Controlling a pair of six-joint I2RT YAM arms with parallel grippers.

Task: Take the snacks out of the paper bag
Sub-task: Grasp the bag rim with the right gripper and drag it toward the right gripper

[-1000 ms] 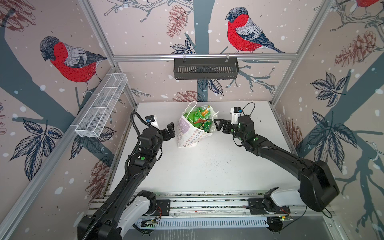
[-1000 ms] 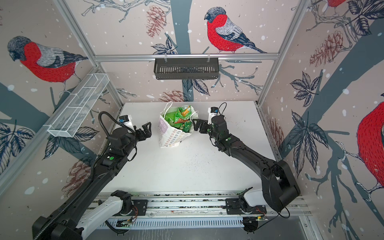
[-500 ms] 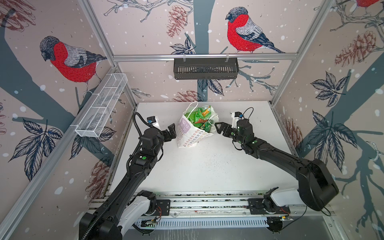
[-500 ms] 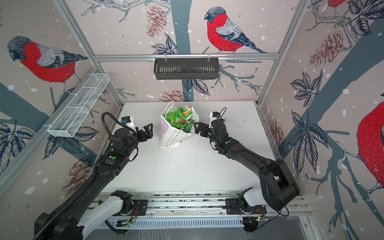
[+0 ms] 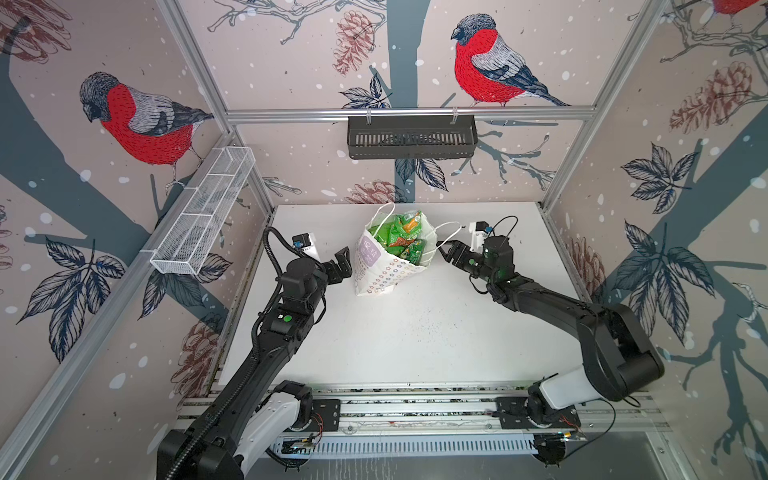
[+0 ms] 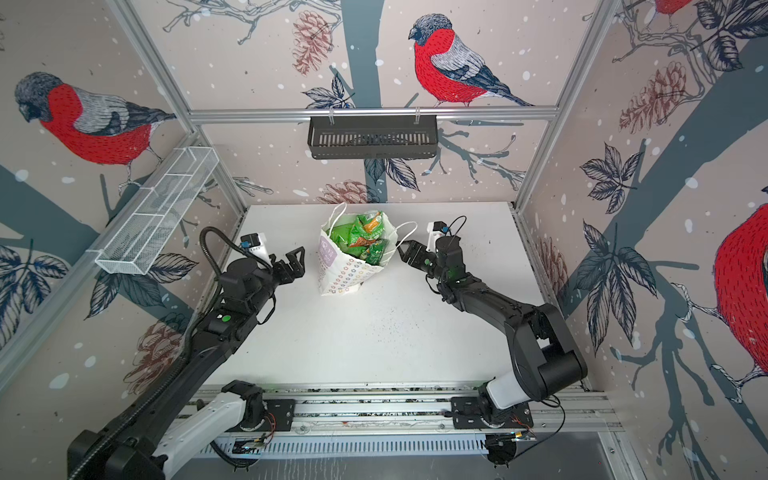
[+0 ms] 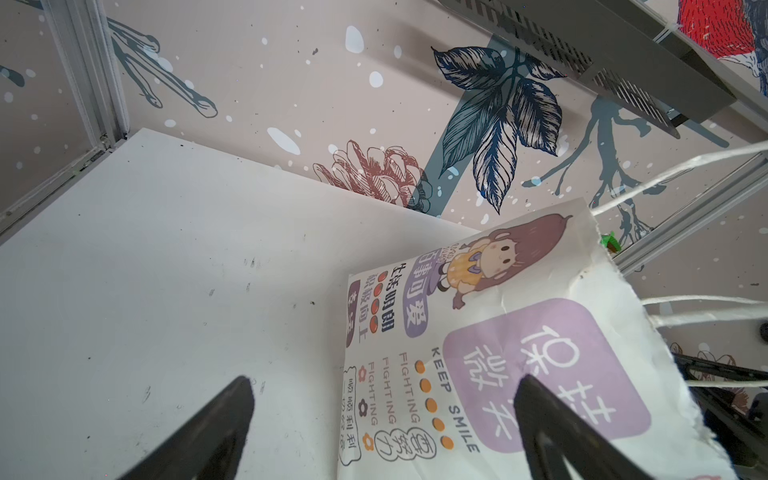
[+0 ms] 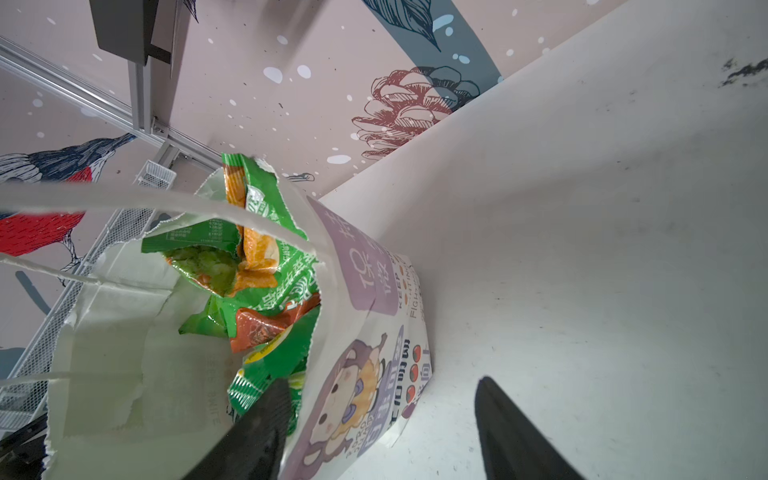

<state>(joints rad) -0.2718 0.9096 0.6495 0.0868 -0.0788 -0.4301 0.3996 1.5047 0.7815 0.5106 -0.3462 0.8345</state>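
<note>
Mid-frame, the open paper bag holds snacks. The right gripper, jaws apart, straddles its wall, probably to pinch it; the left gripper hovers spread alongside.

One tabletop carries one paper bag, which has two cord handles. The snacks heaped in its mouth overlap too much for a full count. In the right wrist view at least four green packets show, plus one orange and one red-brown. Two arms reach in, one on each side of the bag. That makes two grippers, the left gripper and the right gripper, each with two fingers. The walls hold two containers: one black basket and one white wire tray, in which three sections can be made out.
</note>
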